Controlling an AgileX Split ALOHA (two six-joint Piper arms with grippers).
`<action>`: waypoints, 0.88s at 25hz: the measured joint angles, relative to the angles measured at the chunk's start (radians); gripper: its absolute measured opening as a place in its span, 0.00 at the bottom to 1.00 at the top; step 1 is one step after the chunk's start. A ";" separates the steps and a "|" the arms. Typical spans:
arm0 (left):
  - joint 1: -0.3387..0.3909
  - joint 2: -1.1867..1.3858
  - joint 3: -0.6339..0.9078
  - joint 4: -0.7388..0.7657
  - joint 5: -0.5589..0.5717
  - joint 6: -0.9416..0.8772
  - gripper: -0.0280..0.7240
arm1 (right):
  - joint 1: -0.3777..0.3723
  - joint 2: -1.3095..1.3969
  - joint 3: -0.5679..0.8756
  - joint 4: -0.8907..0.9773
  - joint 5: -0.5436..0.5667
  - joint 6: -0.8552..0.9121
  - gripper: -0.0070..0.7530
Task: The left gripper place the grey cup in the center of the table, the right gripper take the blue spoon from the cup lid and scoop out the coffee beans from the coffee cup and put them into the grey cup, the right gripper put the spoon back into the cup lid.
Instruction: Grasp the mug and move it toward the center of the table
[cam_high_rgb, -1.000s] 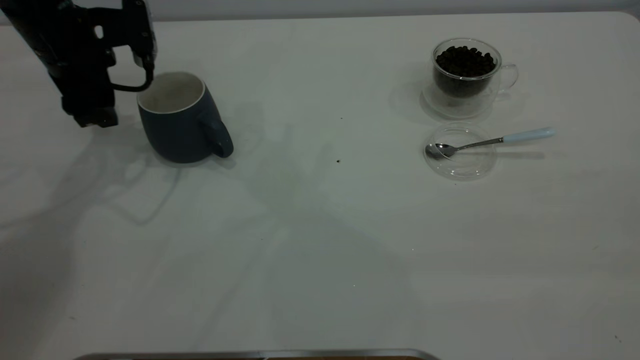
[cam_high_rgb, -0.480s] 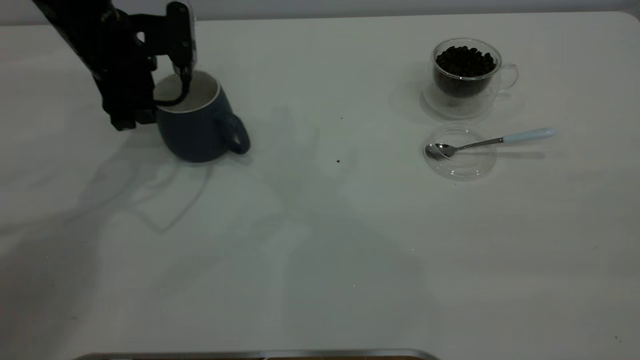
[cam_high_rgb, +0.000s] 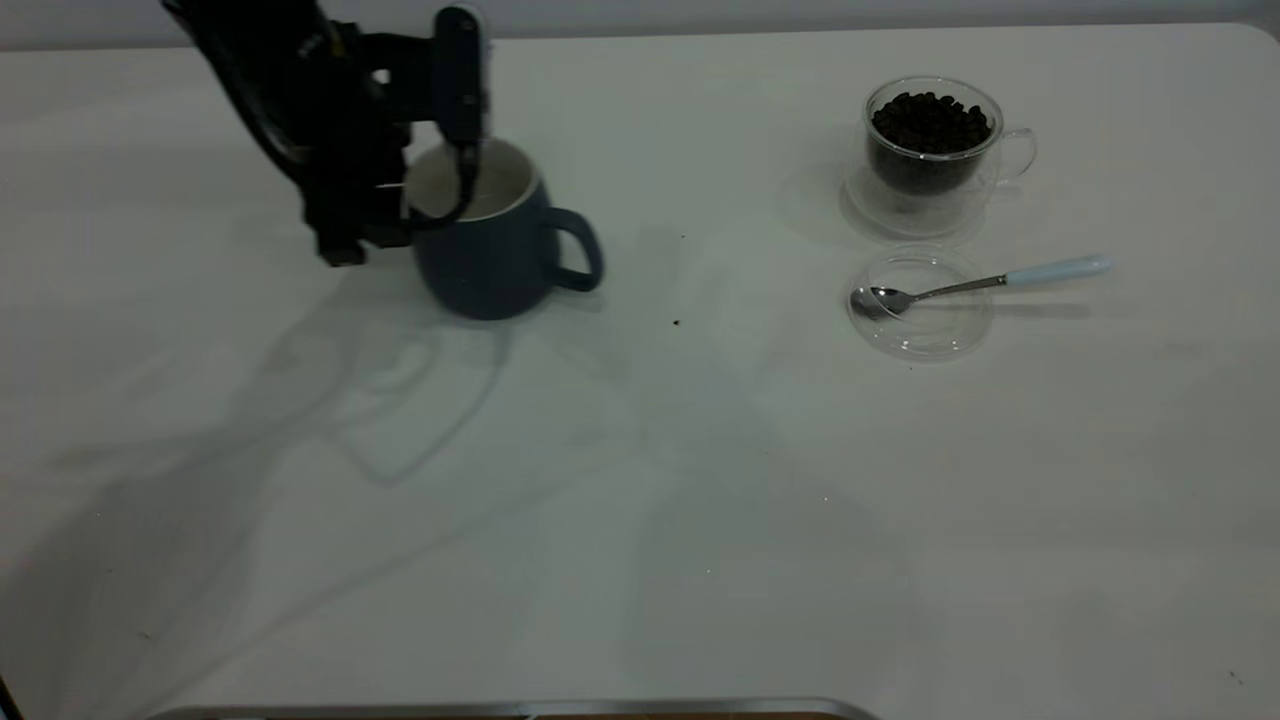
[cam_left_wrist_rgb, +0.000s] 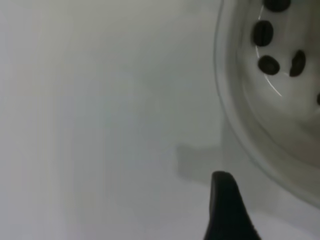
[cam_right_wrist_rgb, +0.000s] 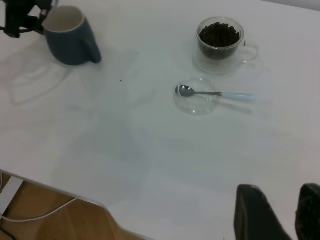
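The grey cup (cam_high_rgb: 500, 245) stands left of the table's middle, its handle pointing right. My left gripper (cam_high_rgb: 410, 215) is open beside the cup's left wall, both fingers outside the rim. In the left wrist view the cup's pale inside (cam_left_wrist_rgb: 280, 100) holds a few dark beans, and one finger (cam_left_wrist_rgb: 227, 210) shows beside the rim. The blue spoon (cam_high_rgb: 980, 283) lies with its bowl in the clear cup lid (cam_high_rgb: 925, 325). The glass coffee cup (cam_high_rgb: 930, 150), full of beans, stands behind it. My right gripper (cam_right_wrist_rgb: 282, 212) hovers open near the front edge, far from the spoon (cam_right_wrist_rgb: 215, 93).
Two dark specks (cam_high_rgb: 677, 322) lie on the white table (cam_high_rgb: 640, 500) between the cups. A metal strip (cam_high_rgb: 500, 710) runs along the front edge. In the right wrist view a white cable (cam_right_wrist_rgb: 30, 212) lies on the wooden floor beyond the table's corner.
My left gripper has moved the grey cup to the right, toward the table's middle, and the handle has swung from front-right to right. Spoon, lid and coffee cup have not moved.
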 joint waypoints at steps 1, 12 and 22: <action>-0.010 0.001 0.000 0.000 -0.012 -0.015 0.72 | 0.000 0.000 0.000 0.000 0.000 0.000 0.33; -0.089 0.001 0.000 0.001 -0.086 -0.087 0.72 | 0.000 0.000 0.000 0.000 0.000 0.000 0.33; -0.104 -0.005 0.000 0.001 -0.016 -0.119 0.72 | 0.000 0.000 0.000 0.000 0.000 0.000 0.33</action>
